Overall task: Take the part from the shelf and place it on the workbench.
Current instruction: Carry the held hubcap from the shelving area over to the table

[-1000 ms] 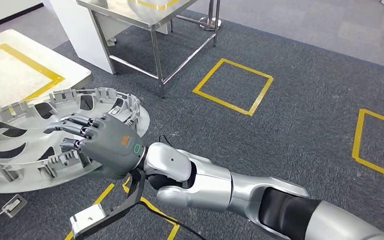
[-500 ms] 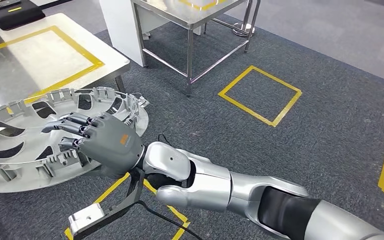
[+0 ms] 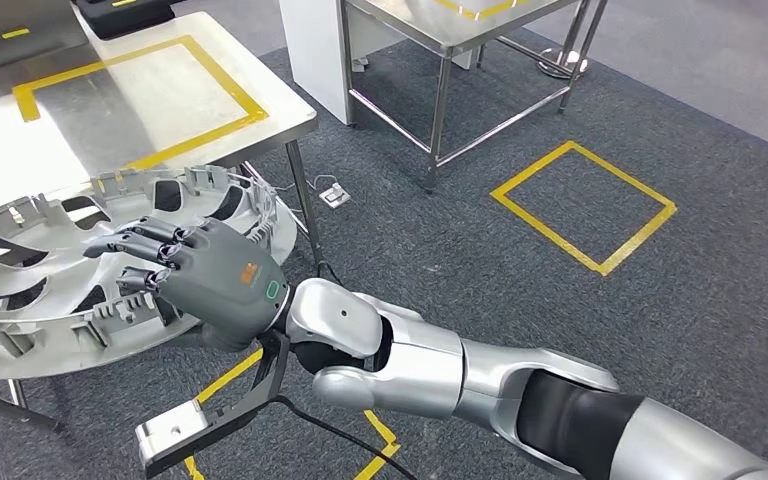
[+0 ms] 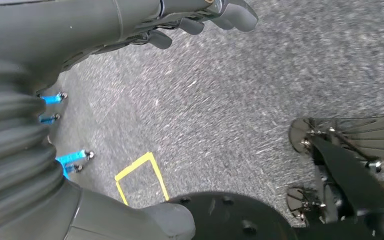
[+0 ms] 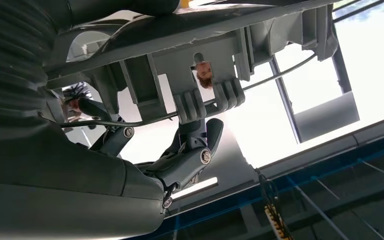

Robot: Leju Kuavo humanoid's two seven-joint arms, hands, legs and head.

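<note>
Right hand's fingers (image 3: 125, 243) curl over the rim of the part (image 3: 40, 290), a big silver wheel-cover-like disc with cutouts and clips; in the right wrist view we see a dark finger (image 5: 190, 150) hooked up under the part's ribbed edge (image 5: 200, 60), so we call it gripped. The right hand (image 3: 215, 285) sits on the disc's near-right rim, palm-back up, silver right arm (image 3: 440, 370) running in from lower right.

The part is held roughly flat, slightly tilted, in the air at left in the head view. It overlaps the near corner of a steel table (image 3: 150, 100) with a yellow tape rectangle (image 3: 130, 95) on top; we can't tell if it touches the table.

Left hand (image 4: 130, 20): we see it in the left wrist view over grey carpet, fingers (image 4: 230, 12) bent in loosely with nothing in them; whether they are fully pressed together we cannot tell.

Beyond that: grey carpet floor (image 3: 560, 300) with a yellow tape square (image 3: 585, 205), a second steel-frame table (image 3: 460, 60) farther back, a white cabinet (image 3: 315, 50) beside it, a small white plug-like item (image 3: 333, 193) on the floor by the table leg, and a black bracket (image 3: 210, 425) below the right wrist.
</note>
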